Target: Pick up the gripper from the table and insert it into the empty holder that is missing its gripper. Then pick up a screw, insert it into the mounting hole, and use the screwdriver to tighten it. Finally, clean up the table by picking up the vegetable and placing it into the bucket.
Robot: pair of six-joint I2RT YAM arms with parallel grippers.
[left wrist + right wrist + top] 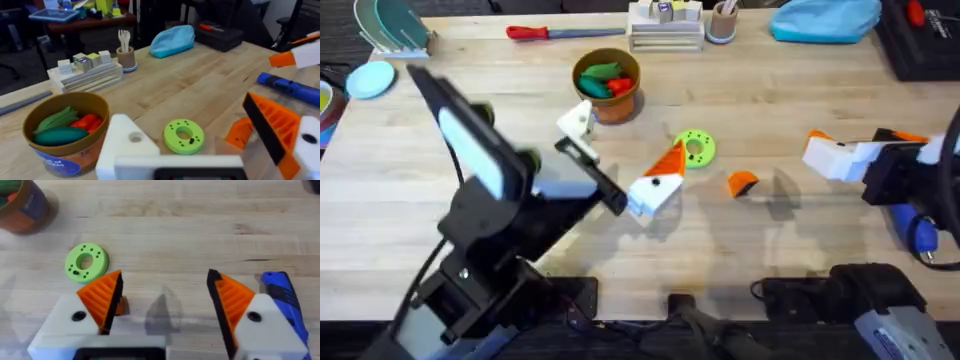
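Loose orange gripper (pixel 742 182) lying on worktop (pixel 770 110), uninserted. Left gripper (pixel 620 170) wide open, empty, one finger mount bare. Right gripper (pixel 162 305) open, empty. Screwdriver (pixel 285 300) beside it. Bucket (pixel 608 83) holds vegetables. Insertion, screw outstanding.

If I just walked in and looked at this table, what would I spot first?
Probably the bright green ring lying flat in the middle of the wooden table, with a small loose orange wedge a bit to its right. Next you'd spot the orange-brown bucket behind them, already holding green and red toy veggies. The left arm's claw reaches in next to the ring, one finger orange-tipped and the other plain white.
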